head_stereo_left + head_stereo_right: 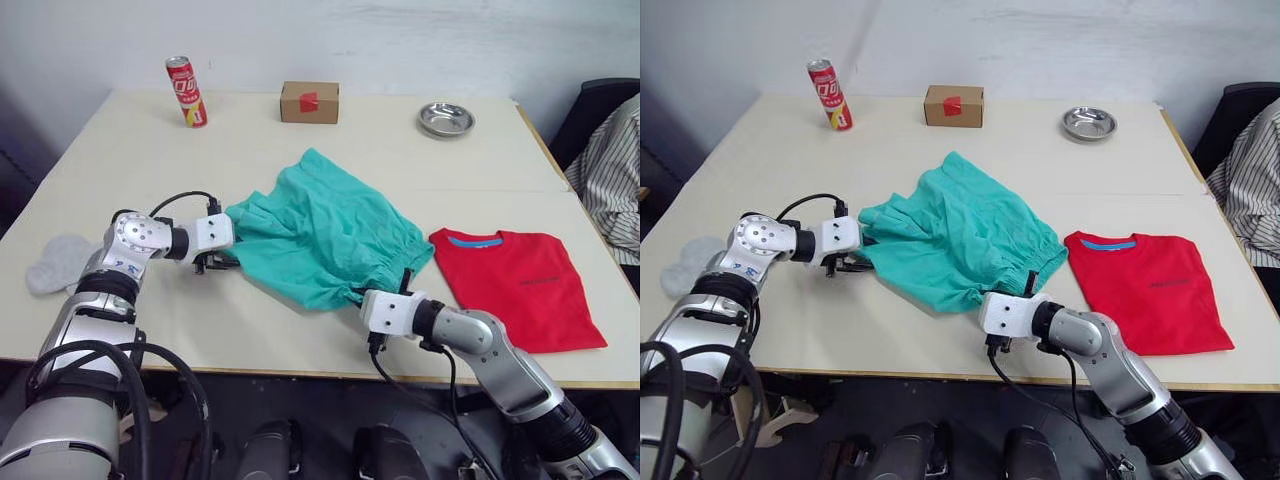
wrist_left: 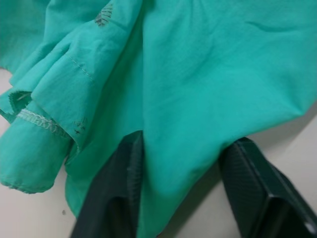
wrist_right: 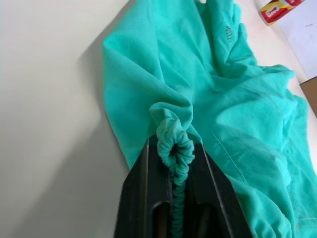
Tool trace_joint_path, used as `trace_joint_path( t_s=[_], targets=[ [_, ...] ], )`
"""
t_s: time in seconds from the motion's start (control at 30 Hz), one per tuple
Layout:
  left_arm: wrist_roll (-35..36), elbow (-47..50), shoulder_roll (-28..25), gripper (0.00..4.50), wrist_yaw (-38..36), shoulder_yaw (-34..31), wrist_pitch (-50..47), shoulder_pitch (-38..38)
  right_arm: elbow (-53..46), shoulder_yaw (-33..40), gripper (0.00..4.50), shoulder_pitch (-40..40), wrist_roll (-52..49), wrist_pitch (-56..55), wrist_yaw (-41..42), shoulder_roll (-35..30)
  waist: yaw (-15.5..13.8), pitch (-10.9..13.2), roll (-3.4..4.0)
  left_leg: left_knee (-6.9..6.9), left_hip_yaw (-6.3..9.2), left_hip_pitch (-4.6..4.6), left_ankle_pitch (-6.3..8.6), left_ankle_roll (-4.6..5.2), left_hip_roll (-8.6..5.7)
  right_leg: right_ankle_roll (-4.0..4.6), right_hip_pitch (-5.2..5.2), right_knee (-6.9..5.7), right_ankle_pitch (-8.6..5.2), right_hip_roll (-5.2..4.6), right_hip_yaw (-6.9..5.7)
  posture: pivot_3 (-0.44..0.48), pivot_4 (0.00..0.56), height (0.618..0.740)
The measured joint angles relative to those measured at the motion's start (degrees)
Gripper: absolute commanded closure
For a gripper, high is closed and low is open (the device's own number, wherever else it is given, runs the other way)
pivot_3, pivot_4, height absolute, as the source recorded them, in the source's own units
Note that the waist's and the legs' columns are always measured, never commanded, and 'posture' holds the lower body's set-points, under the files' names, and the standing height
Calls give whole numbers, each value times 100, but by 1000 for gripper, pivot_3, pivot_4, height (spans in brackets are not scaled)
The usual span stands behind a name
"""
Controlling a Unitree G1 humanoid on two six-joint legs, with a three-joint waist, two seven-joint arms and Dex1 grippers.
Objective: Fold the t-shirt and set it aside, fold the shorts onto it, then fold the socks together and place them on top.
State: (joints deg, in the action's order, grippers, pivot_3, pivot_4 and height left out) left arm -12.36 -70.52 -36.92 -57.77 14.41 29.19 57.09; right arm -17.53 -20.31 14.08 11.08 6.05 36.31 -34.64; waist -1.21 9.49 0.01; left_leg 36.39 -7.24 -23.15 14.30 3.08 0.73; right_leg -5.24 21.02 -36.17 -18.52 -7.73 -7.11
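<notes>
Teal-green soft fabric shorts (image 1: 322, 230) spread rumpled mid-counter, gathered elastic waistband toward the near edge. Right pincer (image 3: 173, 158) clamped tight on a bunched loop of that waistband, fabric squeezed between both black fingers. Left pincer (image 2: 183, 193) at the opposite corner, by the leg hems; fingers parted with a fold of cloth lying between them, not yet pinched. Likely purpose: one corner each, ready to lift or stretch the garment flat for folding.

Bright red cotton t-shirt (image 1: 520, 285) already folded into a neat rectangle, blue neckband showing, just beside the shorts on the robot's right near the counter's front edge. Reads as step one done; shorts fold in hand.

Pair of light grey fabric socks (image 1: 55, 262) at the near left edge of the pale counter (image 1: 250, 150), well apart from the shorts, untouched.

Along the far edge: red drink can (image 1: 186, 91) upright, small brown cardboard box (image 1: 309, 101), shallow metal dish (image 1: 446, 119). Striped sleeve of a person (image 1: 610, 170) at the right margin.
</notes>
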Motion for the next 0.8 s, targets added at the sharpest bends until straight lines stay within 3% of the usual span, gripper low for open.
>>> trace_joint_path(
  t_s=[0.13, 0.33, 0.47, 0.57, 0.6, 0.7, 0.8],
  targets=[
    [16, -4, 46, 4424, -236, -45, -165, -73, 0, 103, 4500, -39, -26, 2, 0, 45, 5, -49, 33, -6, -4, 5, 2, 0, 0, 1, 0, 4, 0, 1, 12, 0, 150, 740],
    [328, 10, -44, 4468, -797, -460, -618, -255, 135, 301, 4500, -36, -151, -178, 4, 152, 81, -77, 11, -17, -7, 6, 5, 5, 2, 5, 1, 14, -4, 5, 17, 0, 150, 740],
    [975, 404, -235, 4468, -1697, -976, -1214, -735, 549, 419, 4500, 38, -326, -535, 69, 156, 219, -74, 4, -26, -26, -2, -7, -3, 4, 2, 20, 14, -17, 8, 30, 0, 150, 740],
    [1671, 1866, -517, 4468, -2528, -1293, -2065, -1796, 942, 571, 4500, 229, -470, -895, 184, 146, 344, -62, -15, -35, -43, -5, -1, -10, 10, 0, 28, -1, -21, 15, 44, 0, 150, 740],
    [1930, 2772, -712, 4468, -2652, -1406, -2523, -2368, 1098, 574, 4500, 314, -526, -1035, 233, 152, 417, -51, -32, -35, -51, -8, 0, -12, 16, 0, 37, -3, -21, 16, 50, 0, 150, 740],
    [2596, 5066, -1202, 4468, -2634, -1812, -3848, -4032, 1589, 689, 4500, 447, -635, -1361, 367, 143, 501, -5, -67, -37, -53, -9, 0, -13, 19, 0, 39, 2, -22, 17, 67, 0, 150, 740],
    [3088, 6707, -1394, 4468, -2304, -2375, -4805, -5296, 1990, 715, 4500, 618, -733, -1644, 523, 159, 470, 65, -78, -34, -47, -10, 3, -16, 18, 1, 41, 19, -22, 11, 77, 0, 150, 740]
  ],
)
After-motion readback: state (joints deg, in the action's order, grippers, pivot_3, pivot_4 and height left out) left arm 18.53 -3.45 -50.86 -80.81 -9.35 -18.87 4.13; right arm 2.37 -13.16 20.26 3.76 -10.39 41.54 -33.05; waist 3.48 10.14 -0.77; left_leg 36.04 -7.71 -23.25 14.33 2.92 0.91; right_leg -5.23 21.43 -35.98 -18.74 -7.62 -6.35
